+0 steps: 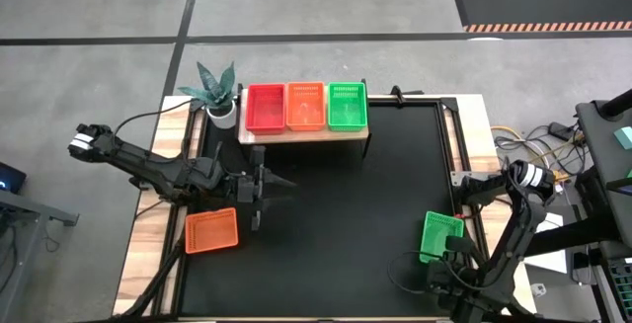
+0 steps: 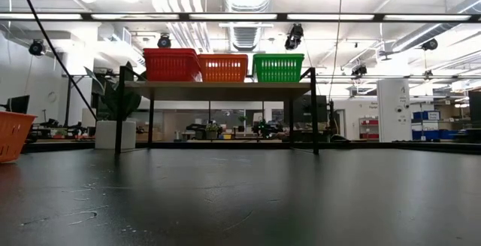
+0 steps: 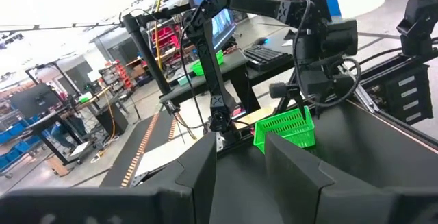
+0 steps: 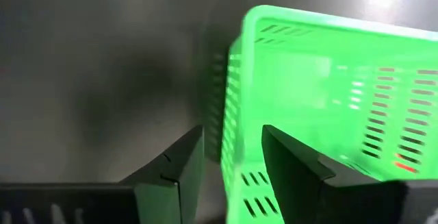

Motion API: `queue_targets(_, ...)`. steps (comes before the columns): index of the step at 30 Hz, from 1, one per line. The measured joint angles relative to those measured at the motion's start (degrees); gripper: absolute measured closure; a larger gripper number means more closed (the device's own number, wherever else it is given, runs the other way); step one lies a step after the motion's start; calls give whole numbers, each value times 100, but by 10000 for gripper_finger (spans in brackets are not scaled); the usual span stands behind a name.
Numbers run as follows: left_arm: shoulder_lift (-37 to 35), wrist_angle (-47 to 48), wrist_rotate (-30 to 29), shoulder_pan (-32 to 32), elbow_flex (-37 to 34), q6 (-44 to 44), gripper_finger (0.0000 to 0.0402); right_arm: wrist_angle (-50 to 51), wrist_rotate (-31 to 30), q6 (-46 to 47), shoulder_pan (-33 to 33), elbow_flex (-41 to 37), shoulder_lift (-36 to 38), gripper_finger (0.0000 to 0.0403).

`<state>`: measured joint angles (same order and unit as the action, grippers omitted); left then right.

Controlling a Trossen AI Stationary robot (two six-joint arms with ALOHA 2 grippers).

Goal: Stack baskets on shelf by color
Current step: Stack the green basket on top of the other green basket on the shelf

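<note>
Right wrist view has the right gripper (image 4: 229, 166) hanging over the near wall of a green basket (image 4: 328, 94), jaws apart, one finger outside the wall and one inside, nothing pinched yet. From above, that basket (image 1: 441, 236) lies just ahead of the gripper (image 1: 449, 264) at the table's right edge. Trouble could come if the fingers close on thin mesh off-centre: the basket may tip, twist or slide off the edge. Left gripper (image 1: 259, 187) hovers mid-table, fingers parted and empty, with an orange basket (image 1: 211, 230) just behind and beside it. Far ahead of the right gripper, the shelf (image 1: 302, 133) carries red (image 1: 265, 107), orange (image 1: 305, 106) and green (image 1: 347, 105) stacks. A plant (image 1: 217, 91) stands beside the shelf's red end.
</note>
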<state>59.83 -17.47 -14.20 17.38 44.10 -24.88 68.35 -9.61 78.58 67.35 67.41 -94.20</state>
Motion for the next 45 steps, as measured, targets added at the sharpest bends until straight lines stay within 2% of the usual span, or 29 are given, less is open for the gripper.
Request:
queue_targets(5,2,0,0,-1,-11,0,292,-725,-204,-6,0,-535,-3,297)
queue_targets(11,2,-20,0,-2,-7,0,292,-1250,-767,15,-70,-1063,-8,384)
queue_targets(15,2,-253,0,-4,0,1,292,-1245,-1524,-183,-211,-1145,-8,392)
queue_targets(19,2,-488,0,-4,2,5,292,-1249,-1865,-655,-518,-1094,-8,394)
queue_targets(26,2,-509,0,-4,9,-18,292,-1297,-2346,-1842,-1087,-633,-8,394)
queue_targets(33,0,-503,0,-4,9,-433,292,-1300,-2820,-3278,-1621,142,-8,394)
queue_targets(40,-77,-420,0,-4,7,-1087,292,-1297,-2857,-4672,-2308,1031,-3,394)
queue_targets(45,-425,-142,0,-4,-63,-1474,292,-1293,-2802,-5593,-2898,1644,-3,394)
